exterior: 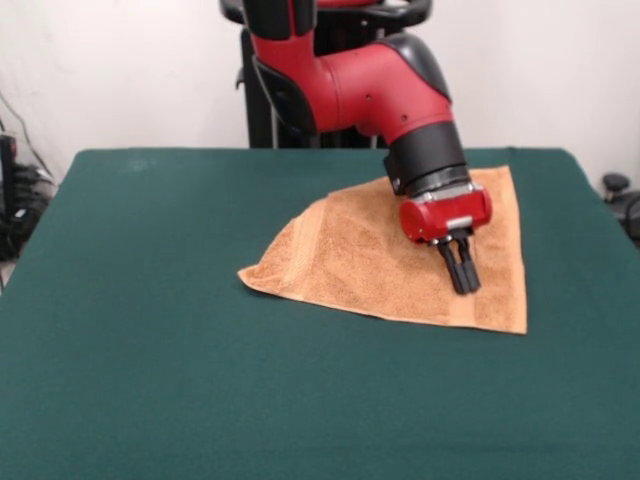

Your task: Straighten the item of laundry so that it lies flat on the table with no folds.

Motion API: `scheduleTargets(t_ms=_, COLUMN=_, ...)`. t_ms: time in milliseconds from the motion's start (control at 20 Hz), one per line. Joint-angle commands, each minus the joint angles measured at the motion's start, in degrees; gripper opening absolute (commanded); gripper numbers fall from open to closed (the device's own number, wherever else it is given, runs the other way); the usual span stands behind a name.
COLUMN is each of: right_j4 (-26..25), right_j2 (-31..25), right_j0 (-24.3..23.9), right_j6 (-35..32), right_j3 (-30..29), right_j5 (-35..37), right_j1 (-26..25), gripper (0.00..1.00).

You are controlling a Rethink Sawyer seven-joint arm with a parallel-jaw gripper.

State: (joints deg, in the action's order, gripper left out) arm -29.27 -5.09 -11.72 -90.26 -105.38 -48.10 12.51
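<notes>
Towel (370, 255) lies folded into a triangle at worktop (150, 300) ctr-right. Claw (462, 270), fingers together and gripping nothing, is directly over its right part; folded bulk extends toward 9 o'clock.

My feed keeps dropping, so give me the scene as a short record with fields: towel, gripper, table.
towel: orange-tan towel, folded into a rough triangle, not yet flat
gripper: gripper shut, tilted, tips down on the towel near its right side
table: green table, towel lies right of centre
task state: fold not yet opened
</notes>
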Motion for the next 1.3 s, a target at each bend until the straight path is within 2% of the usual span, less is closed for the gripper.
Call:
scheduleTargets(t_ms=50, right_j4=6.4, right_j2=-1.8, right_j0=3.0, right_j6=-6.8, right_j3=12.8, right_j5=2.2, right_j1=-6.6, gripper=0.0)
scheduleTargets(t_ms=500, right_j4=9.5, right_j2=-0.8, right_j0=5.0, right_j6=-6.4, right_j3=15.4, right_j5=2.7, right_j1=-8.5, gripper=0.0)
scheduleTargets(t_ms=950, right_j4=15.6, right_j2=0.5, right_j0=7.6, right_j6=-5.6, right_j3=16.4, right_j5=3.3, right_j1=-8.9, gripper=0.0)
scheduleTargets(t_ms=1300, right_j4=17.0, right_j2=0.9, right_j0=8.6, right_j6=-5.8, right_j3=18.0, right_j5=2.7, right_j1=-9.9, gripper=0.0)
